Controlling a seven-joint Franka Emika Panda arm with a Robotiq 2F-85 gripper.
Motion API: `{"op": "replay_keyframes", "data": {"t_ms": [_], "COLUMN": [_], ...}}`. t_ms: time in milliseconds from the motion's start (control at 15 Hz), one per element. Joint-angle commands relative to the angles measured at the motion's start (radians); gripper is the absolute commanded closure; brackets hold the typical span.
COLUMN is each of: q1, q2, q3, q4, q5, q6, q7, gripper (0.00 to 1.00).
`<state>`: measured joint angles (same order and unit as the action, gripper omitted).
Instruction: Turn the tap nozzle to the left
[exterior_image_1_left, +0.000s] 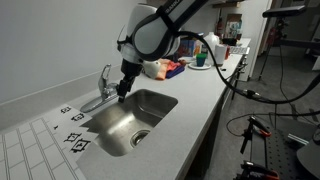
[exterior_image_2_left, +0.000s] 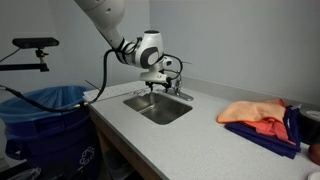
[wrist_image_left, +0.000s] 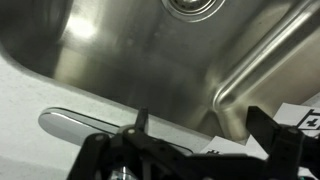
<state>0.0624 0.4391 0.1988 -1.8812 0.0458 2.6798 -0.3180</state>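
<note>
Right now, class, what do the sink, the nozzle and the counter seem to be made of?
Sink: likely stainless steel, brushed; grey sheen with soft, blurred reflections.
Nozzle: polished metal, probably chromed; bright, mirror-like highlight.
Counter: pale grey, matte, perhaps laminate or stone; the pictures cannot settle which.

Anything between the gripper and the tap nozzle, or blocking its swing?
Nothing visible. The open gripper hangs close beside the tap nozzle; only the sink and counter lie around it.
</note>
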Motion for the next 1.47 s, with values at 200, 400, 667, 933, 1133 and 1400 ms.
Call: {"op": "replay_keyframes", "data": {"t_ms": [200, 400, 667, 933, 1133, 1400], "q1": [0.004, 0.004, 0.008, 0.023, 0.022, 0.022], "q2": [0.094, 0.115, 0.136, 0.156, 0.170, 0.188], "q3": [0.062, 0.085, 0.112, 0.140, 0.148, 0.163], "q4": [0.113, 0.151, 0.200, 0.242, 0.246, 0.264], "q5": [0.024, 0.026, 0.026, 0.025, 0.025, 0.021], "q6": [0.068, 0.072, 0.066, 0.088, 0.101, 0.129], "q7": [-0.004, -0.006, -0.013, -0.018, -0.026, -0.037], "gripper": [0.00, 0.00, 0.00, 0.00, 0.00, 0.00]}}
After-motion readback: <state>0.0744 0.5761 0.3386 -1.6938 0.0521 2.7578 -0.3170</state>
